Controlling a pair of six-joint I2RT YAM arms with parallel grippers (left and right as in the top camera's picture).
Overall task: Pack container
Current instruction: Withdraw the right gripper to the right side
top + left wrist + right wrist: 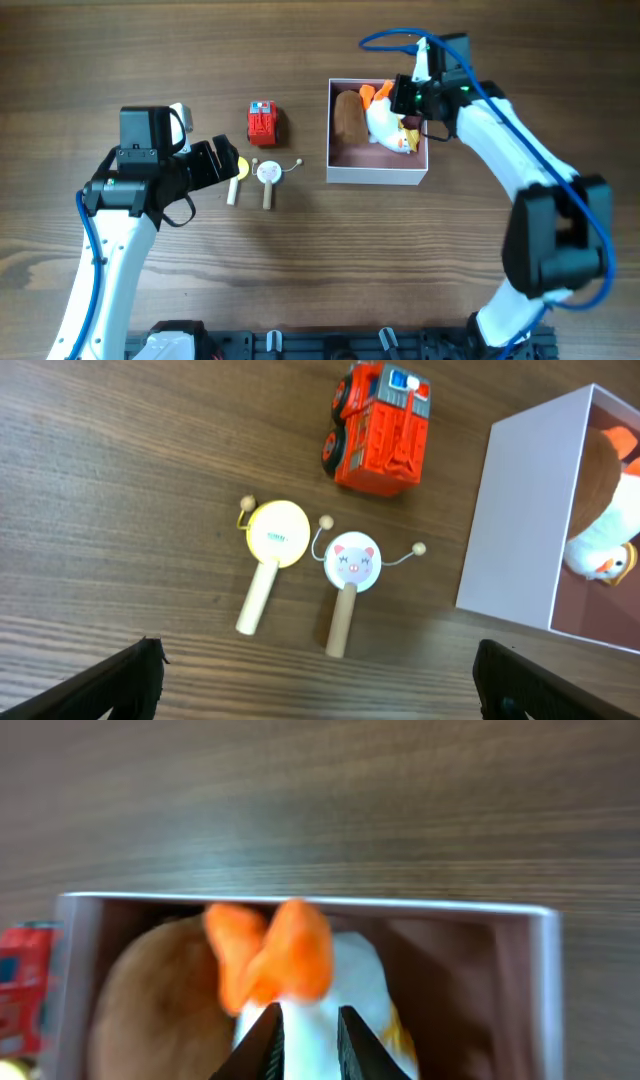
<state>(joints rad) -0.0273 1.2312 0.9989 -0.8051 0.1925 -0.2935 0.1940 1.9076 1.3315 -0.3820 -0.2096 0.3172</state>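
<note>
The container is a square white box with a pink inside, right of centre; it also shows in the left wrist view and the right wrist view. In it lie a brown plush and a white duck toy with orange feet. My right gripper is over the box's far right part, its jaws nearly closed above the duck's white body. My left gripper is open well above the table beside two rattles.
A yellow rattle and a pig-face rattle with wooden handles lie side by side left of the container. A red fire truck stands behind them, also in the left wrist view.
</note>
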